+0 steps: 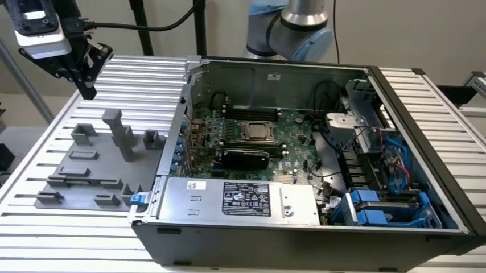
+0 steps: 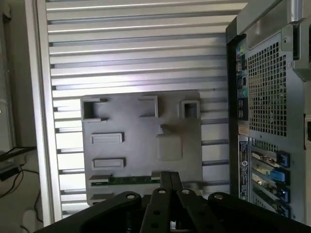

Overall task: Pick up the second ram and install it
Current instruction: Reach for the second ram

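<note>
hovering near the grey fixture (image 2: 141, 136), the gripper (image 2: 170, 174) has jaws clenched empty; the second ram (image 2: 131, 179) there seems light, brittle: grasp long edges

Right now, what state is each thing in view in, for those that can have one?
gripper: fingers shut, holding nothing, apart from the ram.
second ram: standing on its long edge in the grey fixture, not gripped, not installed.
computer case: open, side cover off, motherboard exposed.
CPU socket: bare, no cooler over it.
</note>
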Robot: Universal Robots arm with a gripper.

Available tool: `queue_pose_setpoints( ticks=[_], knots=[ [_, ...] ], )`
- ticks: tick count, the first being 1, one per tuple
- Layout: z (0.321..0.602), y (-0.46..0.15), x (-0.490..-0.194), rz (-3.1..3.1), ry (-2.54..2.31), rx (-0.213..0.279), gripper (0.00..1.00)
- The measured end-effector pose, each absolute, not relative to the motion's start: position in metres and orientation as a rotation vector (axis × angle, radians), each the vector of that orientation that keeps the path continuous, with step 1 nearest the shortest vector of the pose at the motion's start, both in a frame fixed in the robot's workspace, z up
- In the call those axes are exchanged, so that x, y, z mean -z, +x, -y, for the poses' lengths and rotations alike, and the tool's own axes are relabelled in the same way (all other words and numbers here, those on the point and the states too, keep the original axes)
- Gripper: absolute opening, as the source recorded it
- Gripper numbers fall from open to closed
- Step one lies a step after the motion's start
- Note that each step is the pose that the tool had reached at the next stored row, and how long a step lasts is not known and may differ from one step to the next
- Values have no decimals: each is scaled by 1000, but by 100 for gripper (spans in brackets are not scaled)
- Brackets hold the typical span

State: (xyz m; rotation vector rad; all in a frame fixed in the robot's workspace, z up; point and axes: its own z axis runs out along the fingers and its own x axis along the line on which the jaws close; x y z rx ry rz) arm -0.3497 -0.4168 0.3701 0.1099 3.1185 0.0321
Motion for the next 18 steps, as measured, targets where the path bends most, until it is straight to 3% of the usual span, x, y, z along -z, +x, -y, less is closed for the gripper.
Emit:
queue_pose_setpoints(
  ticks=[18],
  knots=[
    [437, -394, -350, -3136, 111, -31, 0]
  ],
)
